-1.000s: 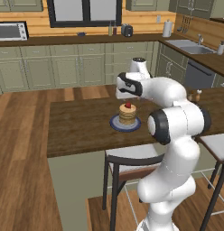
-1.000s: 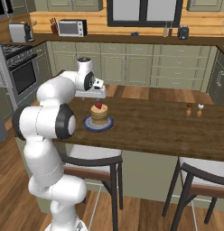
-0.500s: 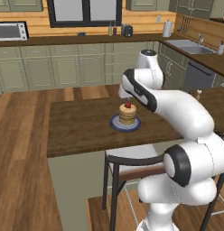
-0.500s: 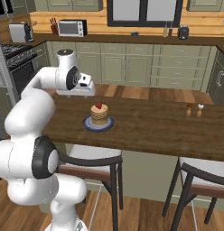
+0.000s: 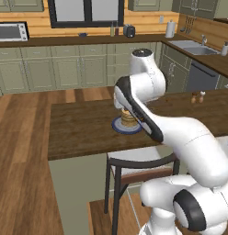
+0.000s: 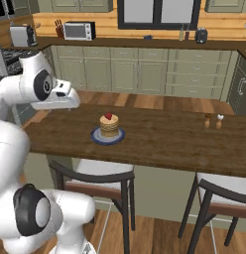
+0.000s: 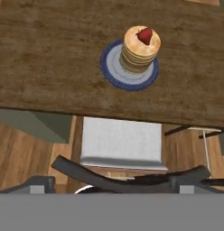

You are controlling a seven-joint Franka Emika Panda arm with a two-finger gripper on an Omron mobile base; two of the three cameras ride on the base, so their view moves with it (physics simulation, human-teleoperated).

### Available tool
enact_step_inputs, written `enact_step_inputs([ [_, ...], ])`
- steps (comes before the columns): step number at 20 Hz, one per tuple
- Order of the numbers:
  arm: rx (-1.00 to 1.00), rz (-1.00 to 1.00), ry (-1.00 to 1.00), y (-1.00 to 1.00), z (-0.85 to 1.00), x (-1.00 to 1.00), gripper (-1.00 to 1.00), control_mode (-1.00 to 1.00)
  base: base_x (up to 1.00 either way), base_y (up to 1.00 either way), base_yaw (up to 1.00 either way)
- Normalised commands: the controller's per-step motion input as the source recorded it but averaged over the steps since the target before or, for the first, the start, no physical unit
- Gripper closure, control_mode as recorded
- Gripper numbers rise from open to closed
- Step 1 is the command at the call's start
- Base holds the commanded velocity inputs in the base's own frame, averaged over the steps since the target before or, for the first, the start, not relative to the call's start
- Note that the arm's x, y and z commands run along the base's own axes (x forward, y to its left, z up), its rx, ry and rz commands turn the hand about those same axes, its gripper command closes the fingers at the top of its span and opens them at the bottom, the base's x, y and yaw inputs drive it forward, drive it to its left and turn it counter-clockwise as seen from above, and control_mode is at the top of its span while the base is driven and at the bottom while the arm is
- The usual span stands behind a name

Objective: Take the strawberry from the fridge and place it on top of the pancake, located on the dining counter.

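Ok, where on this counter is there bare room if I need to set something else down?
The dining counter is bare between the plate holding the pancake and the salt and pepper shakers, and again left of the plate toward the counter's end. The plate's spot is taken, with the strawberry on top.

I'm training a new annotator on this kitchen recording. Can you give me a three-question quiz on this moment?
1. What sits on top of the pancake?
2. True or false: the gripper is shut on the strawberry.
3. The plate stands on: A) the dining counter B) a stool C) the floor

Key: 1. The strawberry. 2. False: the gripper is open, well away from it. 3. A.
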Motion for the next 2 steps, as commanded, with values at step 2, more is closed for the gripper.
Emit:
enact_step_inputs([
  [2,-0.17,0.0,0.0,0.08,-0.01,-1.0,-1.0,-1.0,0.0,0.0,0.0],
])
